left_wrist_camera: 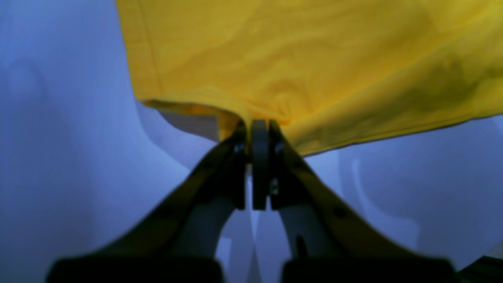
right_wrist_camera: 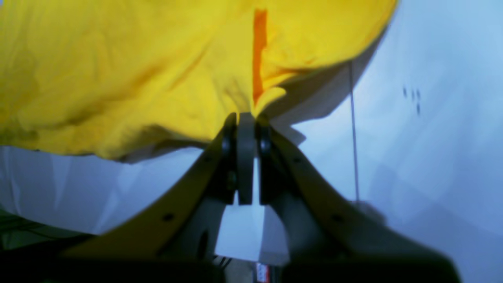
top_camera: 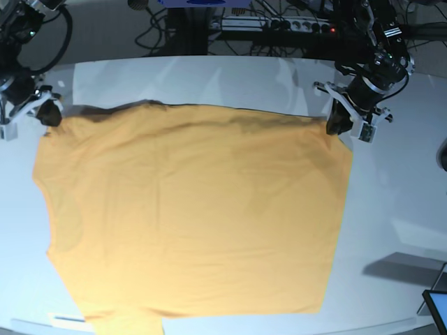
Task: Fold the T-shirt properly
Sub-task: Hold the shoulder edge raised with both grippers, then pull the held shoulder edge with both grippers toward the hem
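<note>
T-shirt (top_camera: 188, 216) is light, limp cloth (probably slippery); hem corners are pinched just beyond left gripper (left_wrist_camera: 259, 127) and right gripper (right_wrist_camera: 246, 118) tips.

T-shirt (top_camera: 195, 216) flat on table (top_camera: 398, 209)

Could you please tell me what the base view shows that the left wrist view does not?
Only the base view shows the whole T-shirt spread flat across the white table, with both arms at its far corners: the right gripper on that view's left, and cables and a power strip behind the table. Only the left wrist view shows, close up, the left gripper with its jaws shut on the shirt's edge, which is lifted slightly there. Both show the orange-yellow cloth, the pale tabletop and the left gripper at its corner.
</note>
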Controlling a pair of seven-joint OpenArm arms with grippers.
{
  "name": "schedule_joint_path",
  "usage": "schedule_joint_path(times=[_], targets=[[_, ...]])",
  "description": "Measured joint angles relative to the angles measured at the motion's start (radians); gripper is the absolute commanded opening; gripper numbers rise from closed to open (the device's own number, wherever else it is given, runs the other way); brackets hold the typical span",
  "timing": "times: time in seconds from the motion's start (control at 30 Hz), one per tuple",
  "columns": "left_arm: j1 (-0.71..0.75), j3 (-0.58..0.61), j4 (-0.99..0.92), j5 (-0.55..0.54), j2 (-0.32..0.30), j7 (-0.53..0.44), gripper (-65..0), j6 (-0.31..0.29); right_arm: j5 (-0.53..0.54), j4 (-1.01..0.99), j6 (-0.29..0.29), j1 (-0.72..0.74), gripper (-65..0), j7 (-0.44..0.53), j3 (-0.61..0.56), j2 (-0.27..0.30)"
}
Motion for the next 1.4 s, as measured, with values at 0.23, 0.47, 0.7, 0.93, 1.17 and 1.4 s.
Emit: schedule_joint_path(times=[0.23,0.47,0.7,0.93,1.17,1.4], targets=[[-0.001,-0.004,0.055,0.000,0.000,-0.001,-65.0,0.000,-0.003,0.016,0.000,0.004,-64.7,-0.006,-0.002,0.031],[-0.052,-0.119,0.060,-0.001,0.005,0.000,-65.0,0.001,-0.007,0.030,0.000,0.031,-64.7,-0.007,-0.042,0.073],[-0.051,-0.180,0.059,-0.001,0.003,0.003,-65.0,-0.007,-0.001,0.042,0.000,0.086,-64.7,-0.009,-0.101,0.091],[-0.078,-0.214,0.060,-0.008,0.001,0.003,-65.0,-0.008,-0.003,0.042,0.000,0.146,-64.7,-0.009,-0.103,0.135],[-0.121,-0.209,0.060,-0.005,0.006,0.024,-65.0,-0.008,0.001,0.042,0.000,0.167,-64.7,-0.014,-0.103,0.161],[-0.215,-0.211,0.060,-0.001,0.008,0.122,-65.0,-0.011,-0.005,0.042,0.000,0.206,-64.7,0.001,-0.209,0.182]])
